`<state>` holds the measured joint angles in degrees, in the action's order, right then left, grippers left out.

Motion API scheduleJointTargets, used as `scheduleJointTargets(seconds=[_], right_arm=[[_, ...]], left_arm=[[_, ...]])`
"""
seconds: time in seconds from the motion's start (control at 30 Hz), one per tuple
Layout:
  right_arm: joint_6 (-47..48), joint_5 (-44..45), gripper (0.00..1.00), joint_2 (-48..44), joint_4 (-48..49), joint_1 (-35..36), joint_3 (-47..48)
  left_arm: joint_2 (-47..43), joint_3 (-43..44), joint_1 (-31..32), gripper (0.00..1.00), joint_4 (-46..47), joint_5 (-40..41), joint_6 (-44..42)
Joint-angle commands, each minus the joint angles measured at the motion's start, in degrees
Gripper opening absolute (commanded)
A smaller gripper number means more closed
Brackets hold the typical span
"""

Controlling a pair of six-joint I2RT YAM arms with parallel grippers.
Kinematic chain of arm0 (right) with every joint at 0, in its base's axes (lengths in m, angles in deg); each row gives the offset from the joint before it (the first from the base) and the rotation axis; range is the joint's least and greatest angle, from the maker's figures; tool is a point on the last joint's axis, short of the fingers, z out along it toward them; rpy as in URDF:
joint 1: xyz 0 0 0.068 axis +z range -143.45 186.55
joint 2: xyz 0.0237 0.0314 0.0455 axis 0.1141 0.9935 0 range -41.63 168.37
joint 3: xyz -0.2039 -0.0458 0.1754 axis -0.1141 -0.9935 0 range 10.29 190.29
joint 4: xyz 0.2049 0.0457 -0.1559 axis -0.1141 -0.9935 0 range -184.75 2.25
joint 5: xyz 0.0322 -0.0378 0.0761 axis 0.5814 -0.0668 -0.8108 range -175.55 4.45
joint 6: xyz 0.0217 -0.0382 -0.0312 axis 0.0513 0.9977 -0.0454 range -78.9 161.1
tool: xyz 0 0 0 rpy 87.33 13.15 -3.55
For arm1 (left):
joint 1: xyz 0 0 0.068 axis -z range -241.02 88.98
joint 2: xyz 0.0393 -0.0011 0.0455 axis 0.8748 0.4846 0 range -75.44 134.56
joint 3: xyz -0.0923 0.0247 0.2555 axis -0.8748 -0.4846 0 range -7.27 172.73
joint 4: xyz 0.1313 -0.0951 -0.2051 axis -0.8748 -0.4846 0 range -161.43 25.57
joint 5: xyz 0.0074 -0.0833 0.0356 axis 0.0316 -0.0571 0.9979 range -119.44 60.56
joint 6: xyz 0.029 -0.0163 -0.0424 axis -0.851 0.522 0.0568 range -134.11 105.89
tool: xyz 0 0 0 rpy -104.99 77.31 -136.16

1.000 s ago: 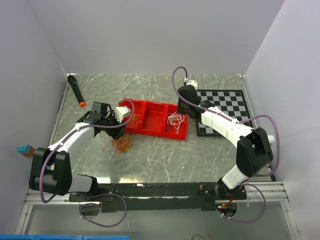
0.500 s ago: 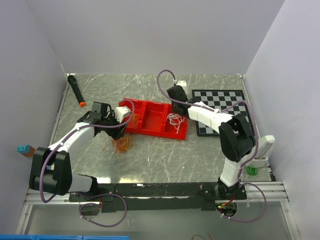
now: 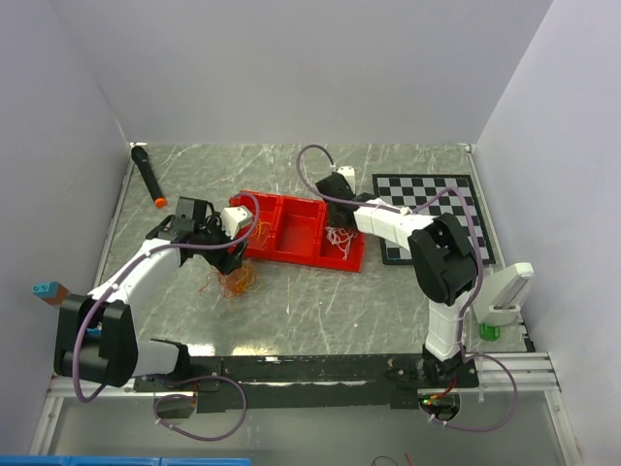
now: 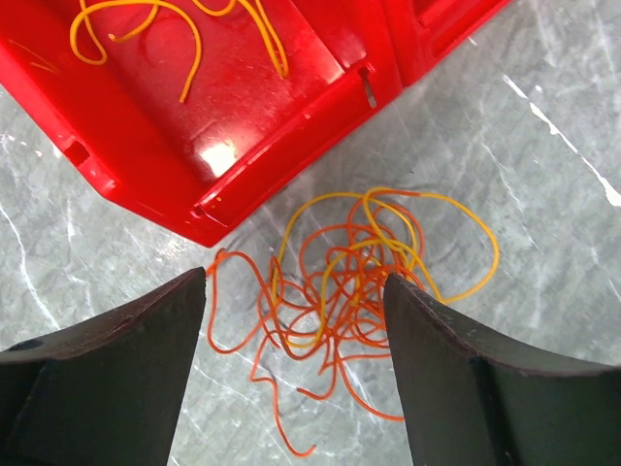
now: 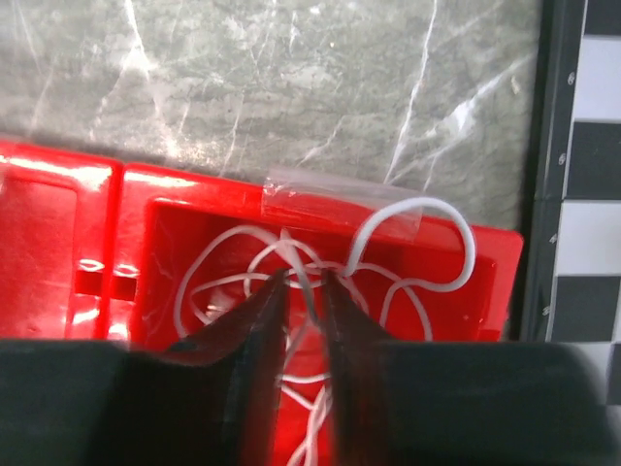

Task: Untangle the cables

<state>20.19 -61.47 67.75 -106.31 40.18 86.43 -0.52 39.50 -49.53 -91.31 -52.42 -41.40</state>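
Observation:
A tangle of orange and yellow cables (image 4: 349, 282) (image 3: 233, 282) lies on the marble table just beside the red tray (image 4: 243, 116) (image 3: 301, 231). My left gripper (image 4: 296, 282) (image 3: 223, 255) hovers over the tangle, open, its fingers straddling it with nothing held. Loose yellow cables (image 4: 197, 44) lie in the tray's left compartment. White cables (image 5: 417, 204) (image 3: 340, 236) are piled in the right compartment. My right gripper (image 5: 304, 280) (image 3: 338, 218) reaches into that compartment, open by a narrow gap, with one white strand running between its fingers.
A black marker with an orange tip (image 3: 147, 175) lies at the far left. A checkerboard mat (image 3: 432, 209) sits right of the tray. A teal and brown block (image 3: 47, 289) is at the left wall; a white stand (image 3: 509, 291) and a green piece (image 3: 490, 330) are at the right edge.
The right arm lowered its gripper into the white cables, and its jaws parted slightly from shut. The left jaws widened above the tangle.

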Motion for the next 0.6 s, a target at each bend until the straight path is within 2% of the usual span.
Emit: scheduleJointTargets(seconds=[0.0,0.07,0.13,0.3,0.43,0.53,0.57], right_arm=[[0.43,-0.69,0.5,-4.51,-0.33,0.56,2.44],[0.52,-1.4,0.59,-8.03,0.81,0.82,0.86],[0.43,-2.54,0.63,-11.28,1.43,1.26,-0.37],[-0.19,-3.6,0.66,-19.54,3.0,4.16,-4.23],[-1.42,-3.86,0.66,-27.71,5.99,8.63,-11.69],[-2.56,-5.17,0.66,-33.16,9.33,13.38,-18.55],[-2.82,-5.7,0.66,-34.31,10.82,14.96,-20.66]], left_arm=[[-1.62,2.02,-0.06,0.78,-1.6,-2.42,-1.01],[-1.0,1.75,0.03,0.74,-1.6,-2.24,-1.1],[-0.56,1.49,-0.06,0.71,-1.69,-2.42,-1.36],[0.14,0.61,-0.06,0.67,-0.9,-2.95,-1.28],[1.55,-0.01,-0.06,0.63,0.24,-4.52,-0.93],[3.48,0.17,-0.06,0.56,0.42,-6.1,-0.75],[3.92,0.34,-0.06,0.5,0.24,-6.63,-0.75]])
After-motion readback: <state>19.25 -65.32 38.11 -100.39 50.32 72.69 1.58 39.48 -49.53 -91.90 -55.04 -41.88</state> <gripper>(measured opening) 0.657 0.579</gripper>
